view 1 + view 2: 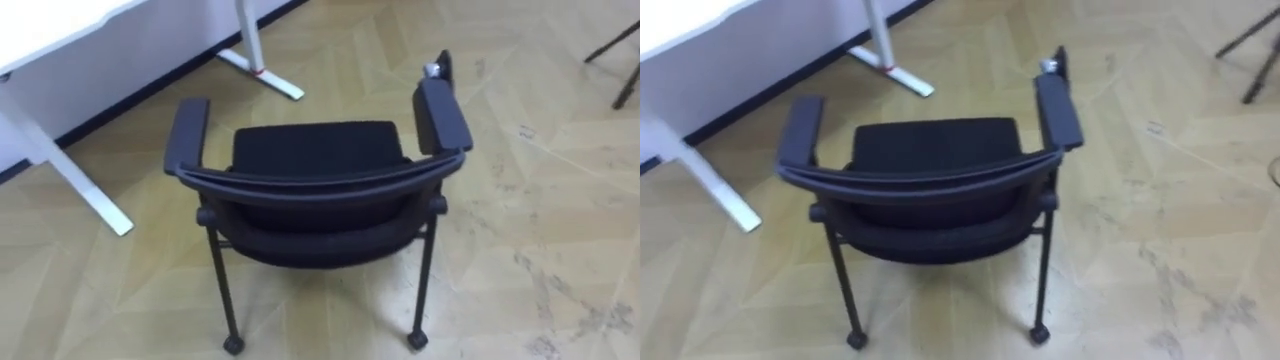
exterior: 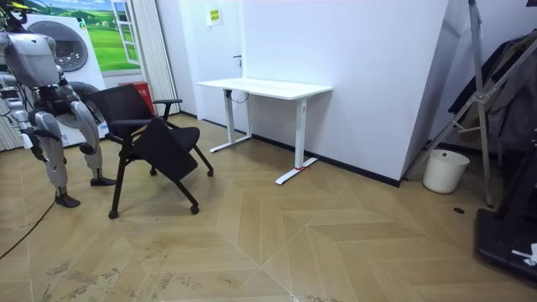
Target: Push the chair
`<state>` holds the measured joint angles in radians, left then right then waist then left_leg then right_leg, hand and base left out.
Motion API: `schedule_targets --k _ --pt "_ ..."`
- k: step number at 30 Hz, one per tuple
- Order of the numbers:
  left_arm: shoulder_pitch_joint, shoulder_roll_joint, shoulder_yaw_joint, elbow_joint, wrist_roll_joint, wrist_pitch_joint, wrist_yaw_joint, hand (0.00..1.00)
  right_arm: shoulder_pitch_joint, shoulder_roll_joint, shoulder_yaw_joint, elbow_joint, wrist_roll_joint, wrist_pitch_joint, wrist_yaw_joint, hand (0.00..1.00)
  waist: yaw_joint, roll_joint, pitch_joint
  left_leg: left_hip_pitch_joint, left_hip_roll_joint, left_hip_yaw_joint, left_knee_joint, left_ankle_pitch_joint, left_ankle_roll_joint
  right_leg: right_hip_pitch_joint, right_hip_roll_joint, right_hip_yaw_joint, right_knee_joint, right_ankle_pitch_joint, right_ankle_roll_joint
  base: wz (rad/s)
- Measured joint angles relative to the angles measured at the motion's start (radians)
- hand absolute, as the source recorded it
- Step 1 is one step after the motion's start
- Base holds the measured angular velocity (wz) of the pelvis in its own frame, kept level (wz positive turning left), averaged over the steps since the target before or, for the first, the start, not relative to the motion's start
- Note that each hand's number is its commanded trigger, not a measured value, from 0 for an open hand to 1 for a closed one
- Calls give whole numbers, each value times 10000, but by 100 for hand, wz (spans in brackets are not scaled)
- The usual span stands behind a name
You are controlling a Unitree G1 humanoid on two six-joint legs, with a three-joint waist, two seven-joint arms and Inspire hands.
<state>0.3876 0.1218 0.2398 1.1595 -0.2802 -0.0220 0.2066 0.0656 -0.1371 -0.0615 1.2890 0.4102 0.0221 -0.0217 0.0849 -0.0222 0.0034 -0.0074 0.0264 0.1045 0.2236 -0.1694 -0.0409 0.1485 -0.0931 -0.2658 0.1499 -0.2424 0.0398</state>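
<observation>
A black chair (image 1: 310, 150) stands on a pale wood parquet floor (image 1: 530, 230), out in the open part of the room, just beside the feet of a white counter (image 2: 264, 86). From the robot's head, the chair is seen from behind and above. Its curved back rail (image 1: 320, 185) is nearest, and the padded seat faces away. A black armrest (image 1: 187, 133) sits on the robot's left and another armrest (image 1: 440, 115) on its right. Two thin black rear legs end in small casters (image 1: 233, 345) on the floor. The chair is upright on its legs.

In the room view, the folded writing tablet slopes down at the chair's side. The robot stands directly behind the chair back, at the room view's left, facing the chair and the counter beyond it. Its hands are too small and far off to pick out there, but both are open; I cannot tell whether they are touching the chair.

The counter stands against a white wall, with nothing on its top. One of its flat white feet (image 1: 262, 72) lies on the floor just past the chair's front. A washing machine (image 2: 63, 46) stands behind the robot. Well apart, at the room view's right, a white bucket (image 2: 445, 170) sits on the floor beside a dark stand (image 2: 478, 101).
</observation>
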Motion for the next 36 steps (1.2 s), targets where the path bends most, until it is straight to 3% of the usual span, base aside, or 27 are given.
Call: schedule_targets --k 4,6,9,13,14,16,18,21,25,26,28,36 --pt "27 43 368 -477 366 20 939 0 -344 -218 2 -60 -12 -12 -186 0 83 106 24 -41 -183 -375 153 -43 81 195 -122 -398 13 -71 95 28" --pt "-18 102 701 -994 960 4 1488 0 -488 -267 2 -56 -20 -40 -341 0 211 204 -21 -49 -190 -414 174 -45 84 210 -121 -418 9 -69 96 11" --pt "-23 189 1127 -2615 1905 -211 2571 0 -451 -385 -26 -162 133 -163 -552 0 308 242 -20 -187 -236 -664 293 -46 85 281 -103 -654 28 -67 94 21" --pt "-13 316 1111 -4418 3207 -578 4078 0 -413 -600 -34 -150 -46 -451 -706 0 283 555 -4 -181 -246 -721 275 -46 84 284 -97 -648 51 -65 94 4" --pt "-73 318 1113 -4712 3400 -637 4242 0 -388 -622 -34 -161 -61 -463 -702 0 274 542 6 -177 -246 -720 261 -46 84 284 -97 -651 49 -65 94 0" --pt "-128 335 1058 -5889 4375 -772 4741 0 -225 -656 -19 -207 -202 -562 -705 0 259 709 -6 -170 -246 -723 202 -44 84 277 -95 -667 22 -64 94 0" --pt "-140 332 980 -7019 5246 -794 4921 0 -78 -652 -20 -203 -233 -564 -674 0 244 770 -8 -188 -256 -749 193 -44 84 260 -99 -687 23 -65 94 3" --pt "-305 343 871 -8690 7138 -1027 5355 0 38 -668 -29 -88 -230 -591 -632 0 113 697 -24 -176 -278 -792 143 -39 84 279 -107 -737 -4 -65 95 4" --pt "-605 508 532 -9829 8767 -1204 5578 0 141 -663 -48 -4 -205 -834 -357 0 -306 559 -26 -87 -288 -776 76 -39 84 314 -117 -629 3 -63 97 -3" --pt "-624 514 481 -10031 9033 -1198 5577 0 156 -661 -66 12 -186 -865 -307 0 -350 606 -61 -88 -288 -776 77 -39 84 314 -117 -622 3 -63 97 0" --pt "-724 549 180 -10833 9977 -1193 5588 0 279 -652 -104 72 -146 -860 -252 0 -525 502 -39 -82 -288 -776 77 -40 85 314 -114 -487 3 -62 96 0" --pt "-785 680 -1064 -11211 11867 -1279 5556 0 516 -644 -197 74 -231 -864 -129 0 -736 548 -77 -13 -276 -750 49 -40 85 268 -116 -322 -3 -59 95 -7"
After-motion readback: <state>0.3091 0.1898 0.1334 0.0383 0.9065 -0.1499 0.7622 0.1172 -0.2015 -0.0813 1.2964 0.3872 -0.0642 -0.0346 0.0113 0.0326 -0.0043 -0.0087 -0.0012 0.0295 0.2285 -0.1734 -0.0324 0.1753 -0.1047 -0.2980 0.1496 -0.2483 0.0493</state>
